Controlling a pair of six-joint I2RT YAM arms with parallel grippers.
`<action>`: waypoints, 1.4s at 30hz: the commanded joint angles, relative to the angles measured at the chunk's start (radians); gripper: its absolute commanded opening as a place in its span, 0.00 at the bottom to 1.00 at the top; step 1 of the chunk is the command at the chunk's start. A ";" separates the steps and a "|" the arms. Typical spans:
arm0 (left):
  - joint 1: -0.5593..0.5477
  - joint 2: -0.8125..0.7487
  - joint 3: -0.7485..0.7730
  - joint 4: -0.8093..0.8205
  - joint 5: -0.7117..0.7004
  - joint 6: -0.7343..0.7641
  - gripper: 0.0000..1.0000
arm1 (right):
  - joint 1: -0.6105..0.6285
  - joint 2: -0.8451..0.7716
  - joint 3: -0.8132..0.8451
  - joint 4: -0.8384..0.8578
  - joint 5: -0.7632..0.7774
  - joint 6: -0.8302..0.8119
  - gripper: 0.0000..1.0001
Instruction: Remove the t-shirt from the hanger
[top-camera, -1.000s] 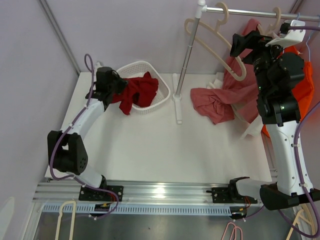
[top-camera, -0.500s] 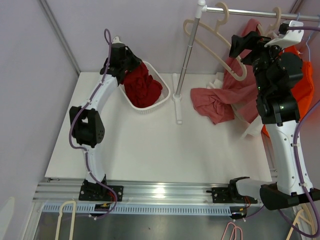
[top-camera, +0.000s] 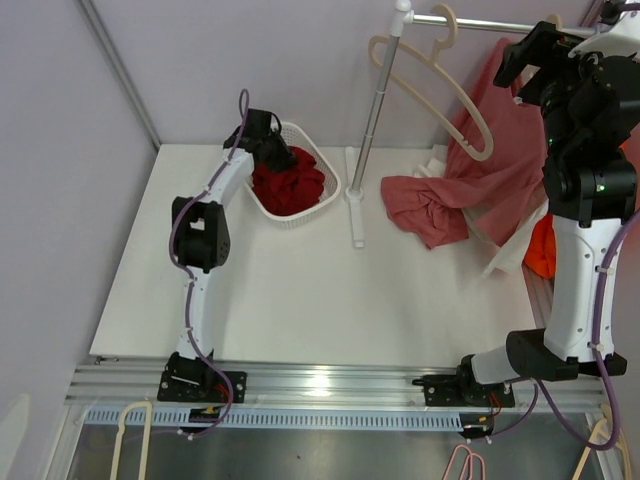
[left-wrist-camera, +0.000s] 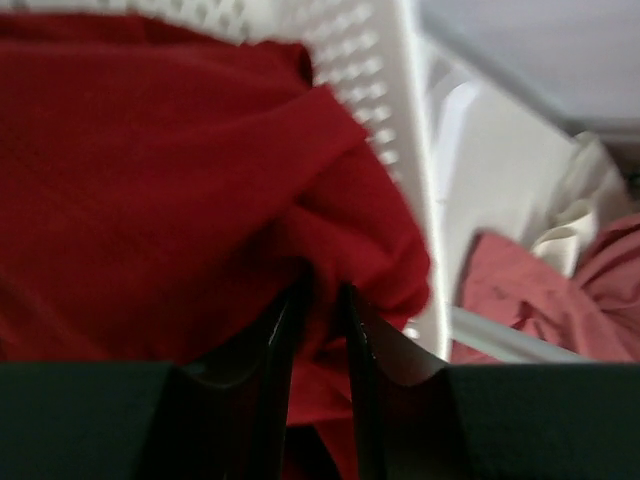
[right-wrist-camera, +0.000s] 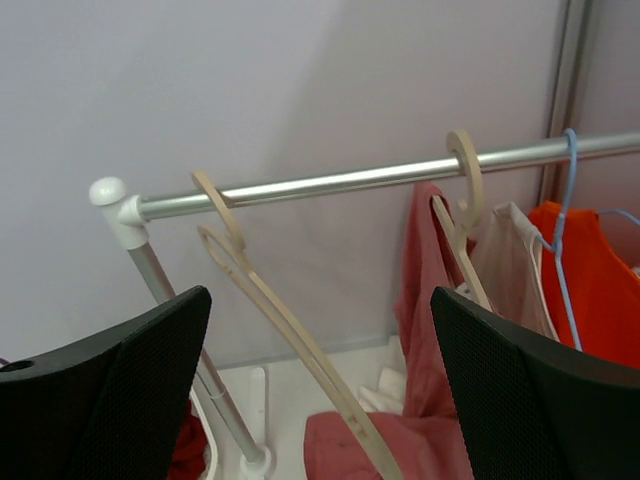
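Note:
A rose-pink t-shirt (top-camera: 500, 170) hangs on a beige hanger (right-wrist-camera: 462, 190) on the rail (top-camera: 480, 22). Its lower part lies bunched on the table. It also shows in the right wrist view (right-wrist-camera: 425, 260). My right gripper (top-camera: 525, 55) is open and empty, held high beside the rail and apart from the shirt; its jaws stand wide apart in the right wrist view (right-wrist-camera: 320, 292). My left gripper (top-camera: 275, 135) is over the white basket (top-camera: 325, 165), opening on a dark red t-shirt (top-camera: 290, 185) that lies in it. The wrist view shows red cloth (left-wrist-camera: 150, 150) loose between the slightly open jaws (left-wrist-camera: 322, 290).
An empty beige hanger (top-camera: 440, 85) hangs tilted on the rail near the stand pole (top-camera: 372, 120). A white garment (right-wrist-camera: 510, 260) and an orange garment (right-wrist-camera: 590, 270) on a blue hanger hang right of the pink shirt. The orange one shows behind my right arm (top-camera: 542, 250).
My left gripper carried the dark red t-shirt from the basket's left side down into the basket. My right gripper rose and moved right, away from the empty hanger.

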 joint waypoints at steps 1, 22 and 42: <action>-0.004 0.073 0.077 -0.121 0.071 -0.019 0.30 | -0.037 0.026 0.053 -0.124 0.022 0.027 0.96; -0.127 -0.690 -0.471 0.153 -0.274 0.268 1.00 | -0.256 0.160 0.044 -0.067 -0.179 -0.037 0.91; -0.161 -1.157 -0.937 0.451 -0.325 0.369 1.00 | -0.315 0.342 0.088 0.143 -0.291 0.060 0.60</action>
